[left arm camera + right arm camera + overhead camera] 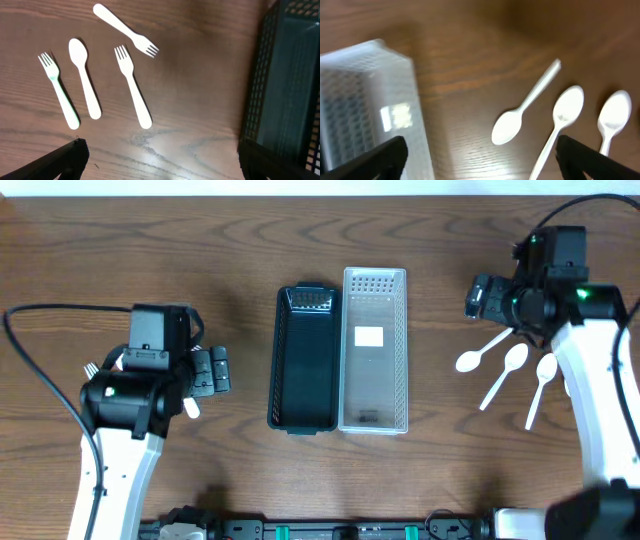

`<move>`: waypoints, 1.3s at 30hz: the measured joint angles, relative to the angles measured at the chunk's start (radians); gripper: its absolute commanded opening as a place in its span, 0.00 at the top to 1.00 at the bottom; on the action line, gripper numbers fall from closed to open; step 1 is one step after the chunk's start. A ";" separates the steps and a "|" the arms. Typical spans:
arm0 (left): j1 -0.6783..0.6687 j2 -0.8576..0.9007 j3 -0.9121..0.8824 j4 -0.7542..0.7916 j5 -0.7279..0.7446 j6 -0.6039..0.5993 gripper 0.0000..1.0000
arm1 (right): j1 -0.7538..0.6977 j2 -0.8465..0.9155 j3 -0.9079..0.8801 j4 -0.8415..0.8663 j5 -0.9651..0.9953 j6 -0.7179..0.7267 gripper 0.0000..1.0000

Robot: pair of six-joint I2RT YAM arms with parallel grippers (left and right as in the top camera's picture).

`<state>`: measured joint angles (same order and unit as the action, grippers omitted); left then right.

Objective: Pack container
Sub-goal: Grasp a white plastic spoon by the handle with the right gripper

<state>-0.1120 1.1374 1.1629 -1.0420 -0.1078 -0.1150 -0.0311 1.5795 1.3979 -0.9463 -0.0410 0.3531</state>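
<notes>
A black mesh container (303, 370) and a clear container (375, 380) stand side by side at mid table, both empty. Three white spoons (505, 372) lie right of them. In the right wrist view they show as spoons (525, 107) beside the clear container (360, 100). My right gripper (480, 298) (480, 155) is open and empty above the table, left of the spoons. In the left wrist view three white forks (131, 92) and a white spoon (84, 80) lie left of the black container (285, 85). My left gripper (210, 370) (160, 160) is open and empty, between the cutlery and the black container.
The left arm hides most of the forks in the overhead view. A black cable (40, 370) loops over the table's left side. A rail with fittings (330, 530) runs along the front edge.
</notes>
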 measured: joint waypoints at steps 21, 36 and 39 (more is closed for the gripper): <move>0.000 0.020 0.000 -0.001 0.000 0.000 0.02 | -0.031 0.462 0.001 -0.027 0.023 0.298 0.04; 0.000 0.020 0.000 -0.002 0.000 0.000 0.02 | -0.032 0.505 0.023 -0.016 -0.003 0.313 0.49; 0.000 0.020 0.000 -0.002 0.000 0.000 0.02 | -0.032 0.508 0.026 -0.008 0.000 0.308 0.51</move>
<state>-0.1120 1.1576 1.1629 -1.0435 -0.1078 -0.1150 -0.0628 2.0876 1.4239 -0.9539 -0.0406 0.6609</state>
